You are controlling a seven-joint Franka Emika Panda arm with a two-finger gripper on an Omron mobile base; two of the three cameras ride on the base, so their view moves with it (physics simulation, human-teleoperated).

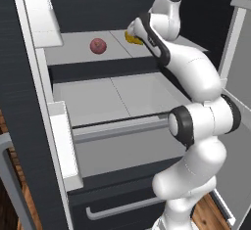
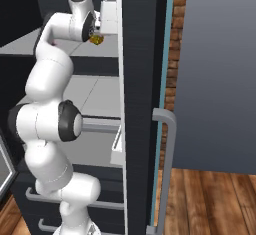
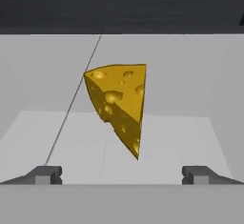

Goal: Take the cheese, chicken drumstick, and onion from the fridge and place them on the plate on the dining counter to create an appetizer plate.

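Standing on a fridge shelf, the holey yellow cheese faces the wide-open hand.

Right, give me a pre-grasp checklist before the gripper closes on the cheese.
1. Gripper open: ok, jaws spread wide.
2. Cheese centred between the fingertips: ok in the hand view.
3. Cheese within the fingers' reach: not ok, it appears to lie ahead of the tips.
4. Cheese resting on the fridge shelf: ok.
5. Onion out of the way: ok, apart on the same shelf.
6. Chicken drumstick located: cannot tell.
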